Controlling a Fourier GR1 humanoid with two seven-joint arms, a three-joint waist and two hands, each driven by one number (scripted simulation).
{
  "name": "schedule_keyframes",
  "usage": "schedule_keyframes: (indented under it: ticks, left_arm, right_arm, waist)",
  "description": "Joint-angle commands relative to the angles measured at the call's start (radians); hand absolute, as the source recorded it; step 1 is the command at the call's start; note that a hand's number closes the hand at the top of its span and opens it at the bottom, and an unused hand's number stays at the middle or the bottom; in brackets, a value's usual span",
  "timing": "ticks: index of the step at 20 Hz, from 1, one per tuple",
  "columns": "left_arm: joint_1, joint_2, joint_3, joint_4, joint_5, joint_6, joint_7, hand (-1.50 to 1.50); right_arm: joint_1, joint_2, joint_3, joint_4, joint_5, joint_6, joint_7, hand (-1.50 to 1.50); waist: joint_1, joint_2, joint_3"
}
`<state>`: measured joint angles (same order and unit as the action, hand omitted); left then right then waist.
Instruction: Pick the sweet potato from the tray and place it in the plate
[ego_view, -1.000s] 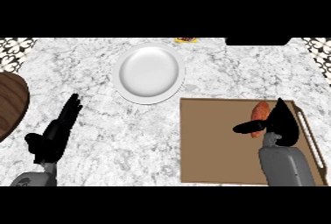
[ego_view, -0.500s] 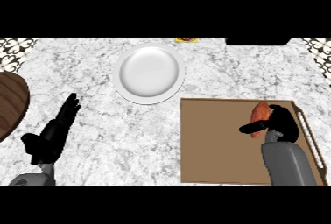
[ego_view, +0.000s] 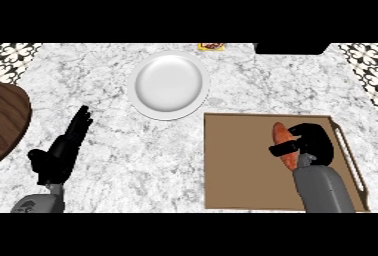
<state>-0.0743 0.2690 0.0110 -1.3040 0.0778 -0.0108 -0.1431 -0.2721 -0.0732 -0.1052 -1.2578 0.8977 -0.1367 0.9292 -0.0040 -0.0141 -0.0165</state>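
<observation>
— Potato (ego_view: 280, 137) on tray (ego_view: 236, 165), under right hand (ego_view: 314, 145), thumb curled across. Held yet?
— Hard to say. Could roll free if lifted half-gripped. Left hand (ego_view: 63, 150) open, resting.

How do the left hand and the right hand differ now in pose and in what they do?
The left hand lies open over the bare marble counter, fingers straight; the right hand is curled round the sweet potato. The left hand is far from the tray; the right hand is over it. The left hand holds nothing. Both are black, on grey forearms.
</observation>
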Motion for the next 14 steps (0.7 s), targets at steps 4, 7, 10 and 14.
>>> schedule_keyframes:
  ticks: [4, 7, 10, 14]
  left_arm:
    - [0.001, -0.008, -0.001, 0.005, 0.003, -0.005, 0.009, 0.0]
    - [-0.006, 0.009, 0.004, -0.022, 0.001, -0.005, 0.028, 0.0]
    - [0.011, 0.007, 0.009, 0.009, -0.014, 0.001, -0.014, 0.0]
    - [0.014, -0.002, 0.001, -0.007, -0.017, 0.004, 0.002, 0.0]
  right_arm:
    - [0.227, 0.071, 0.474, -0.141, 0.107, -0.243, 0.235, 1.5]
    - [0.282, 0.071, 0.614, -0.216, 0.29, -0.274, 0.346, 1.5]
    - [0.308, 0.072, 0.72, -0.277, 0.477, -0.269, 0.45, 1.5]
    - [0.304, 0.072, 0.833, -0.397, 0.582, -0.203, 0.554, 1.5]
  waist:
    - [0.009, 0.005, 0.015]
    - [0.001, 0.0, 0.014]
    - [-0.006, 0.004, 0.013]
    - [-0.003, 0.007, 0.015]
